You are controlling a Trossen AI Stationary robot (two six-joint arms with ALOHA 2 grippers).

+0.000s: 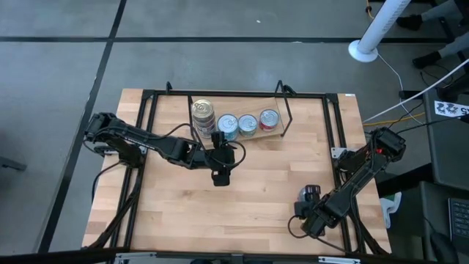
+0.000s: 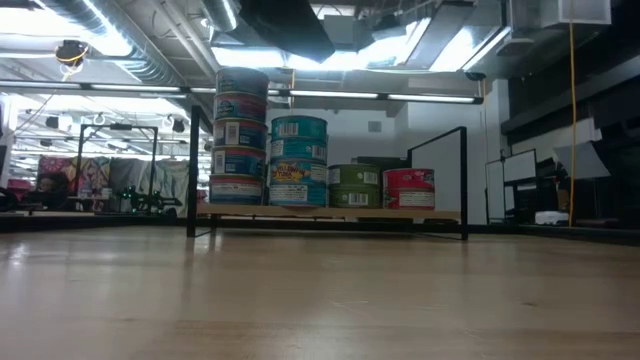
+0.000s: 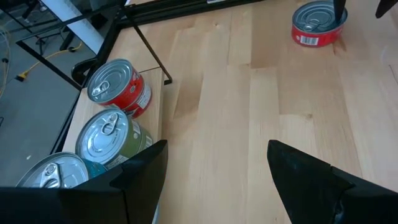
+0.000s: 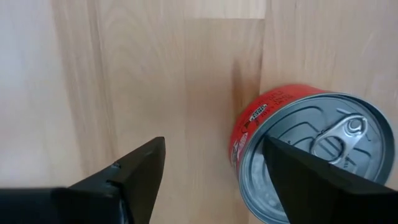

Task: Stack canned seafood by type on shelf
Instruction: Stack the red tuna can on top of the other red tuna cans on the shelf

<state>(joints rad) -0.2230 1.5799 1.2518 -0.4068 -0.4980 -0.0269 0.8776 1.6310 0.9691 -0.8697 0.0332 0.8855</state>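
A: While the left gripper [image 1: 220,178] hovers mid-table just in front of the shelf [image 1: 272,134], fingers spread, it holds nothing; shelf carries four stacks of tins [image 2: 270,150], tallest at one end.

B: Right gripper [image 1: 308,194] sits near the table's front right; fingers apart, nothing clamped; one loose red tin [image 4: 308,155] lies just beside one finger.

I've got open tabletop [image 1: 249,198] across the lower middle. Upper middle, the shelf [image 1: 282,117] and its can stacks [image 1: 204,114] block passage; a red can [image 1: 311,192] sits lower right.
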